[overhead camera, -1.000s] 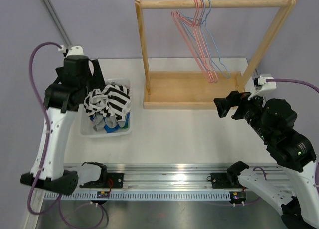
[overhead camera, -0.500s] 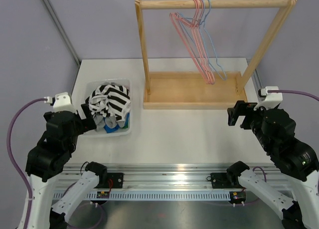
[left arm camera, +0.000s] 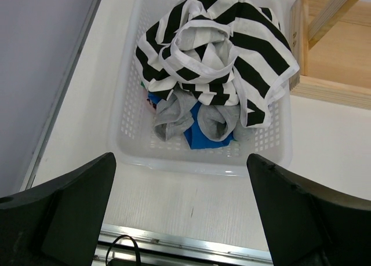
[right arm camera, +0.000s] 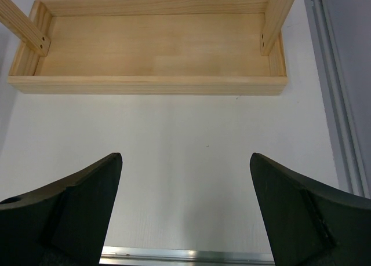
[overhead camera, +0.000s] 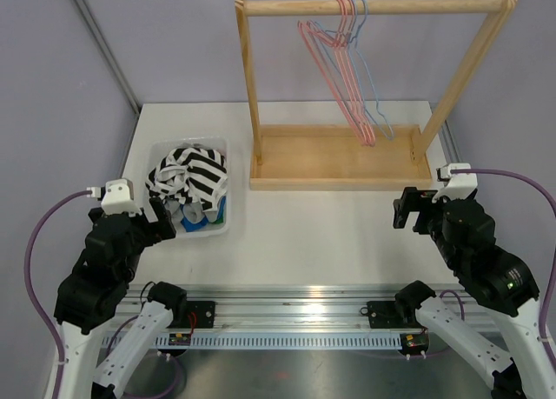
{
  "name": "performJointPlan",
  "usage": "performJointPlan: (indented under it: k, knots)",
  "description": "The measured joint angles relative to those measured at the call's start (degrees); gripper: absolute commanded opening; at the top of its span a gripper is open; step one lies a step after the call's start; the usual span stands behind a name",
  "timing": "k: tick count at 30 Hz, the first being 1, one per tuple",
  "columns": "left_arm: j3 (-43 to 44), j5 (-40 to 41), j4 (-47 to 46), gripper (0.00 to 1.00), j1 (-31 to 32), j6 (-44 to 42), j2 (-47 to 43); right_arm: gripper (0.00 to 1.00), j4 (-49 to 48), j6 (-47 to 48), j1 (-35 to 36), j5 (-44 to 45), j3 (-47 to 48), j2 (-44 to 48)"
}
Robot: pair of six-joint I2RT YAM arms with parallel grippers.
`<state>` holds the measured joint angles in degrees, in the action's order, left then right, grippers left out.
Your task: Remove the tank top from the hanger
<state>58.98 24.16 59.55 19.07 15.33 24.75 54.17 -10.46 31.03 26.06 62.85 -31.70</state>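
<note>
In the white perforated plastic basket (left arm camera: 191, 164), at the left of the table (overhead camera: 304, 234), the tank top (left arm camera: 214, 51) is seen bunched in soft folds. It is marked with broad black and white stripes and edged in white binding. It is piled over grey cloth (left arm camera: 174, 115) and blue cloth (left arm camera: 200, 135), which are shown by the left wrist view and the top view. The thin wire hangers (overhead camera: 347, 69), pink and blue, are seen bare on the round wooden rail of the rack (overhead camera: 373, 6) in the top view alone. The rack's shallow pale-wood tray (right arm camera: 156, 46) and its grain are shown by the right wrist view. The left gripper (left arm camera: 179, 161) is held with its dark fingers wide apart just near of the basket, with nothing gripped. The right gripper (right arm camera: 185, 159) is likewise spread and empty over bare table near of the tray.
</note>
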Motion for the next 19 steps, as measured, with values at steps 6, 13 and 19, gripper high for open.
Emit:
performJointPlan:
  k: [6, 13, 19]
  knots:
    - [-0.5, -1.0, -0.9, 0.99, 0.0, -0.1, 0.0, 0.99, -1.4, -0.1, 0.0, 0.0, -0.3, 0.0]
    - [-0.5, -1.5, -1.4, 0.99, 0.0, -0.3, 0.0, 1.00, -2.4, -0.5, 0.0, 0.0, -0.3, 0.0]
    - [-0.5, -1.5, -1.4, 0.99, 0.0, -0.4, -0.3, 1.00, -2.4, -0.5, 0.0, 0.0, -0.3, 0.0]
